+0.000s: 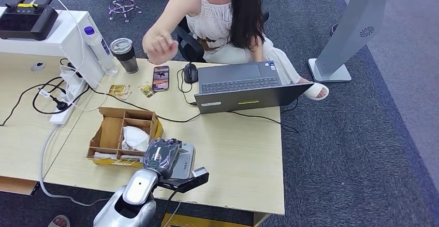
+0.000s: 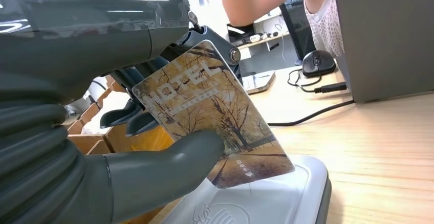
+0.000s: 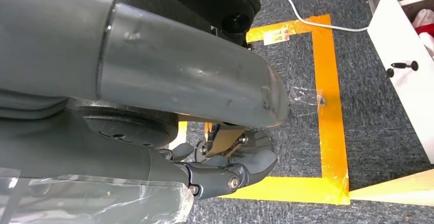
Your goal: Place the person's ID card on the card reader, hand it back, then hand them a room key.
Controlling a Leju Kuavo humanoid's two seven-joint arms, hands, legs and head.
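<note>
My left hand [image 1: 162, 156] pinches a card printed with autumn trees and the word HOTEL [image 2: 210, 114] between the thumb [image 2: 169, 170] and the darker fingers. The card is tilted, and its lower corner hangs just over the white top of the card reader [image 2: 286, 198]; I cannot tell whether they touch. The reader [image 1: 185, 169] sits near the table's front edge. Two more cards [image 1: 119, 90] [image 1: 147, 88] lie further back. The person's hand [image 1: 158, 45] is raised above the far side. My right hand [image 3: 230, 170] hangs over the floor, fingers curled; a tan shape shows between them.
A brown compartment box [image 1: 103, 133] with white paper stands left of the reader. A laptop [image 1: 243, 87], mouse [image 1: 190, 72], phone [image 1: 161, 77], cup [image 1: 124, 54], bottle [image 1: 101, 51] and power strip [image 1: 66, 102] with cables line the far side. Bare tabletop [image 1: 238, 154] lies right of the reader.
</note>
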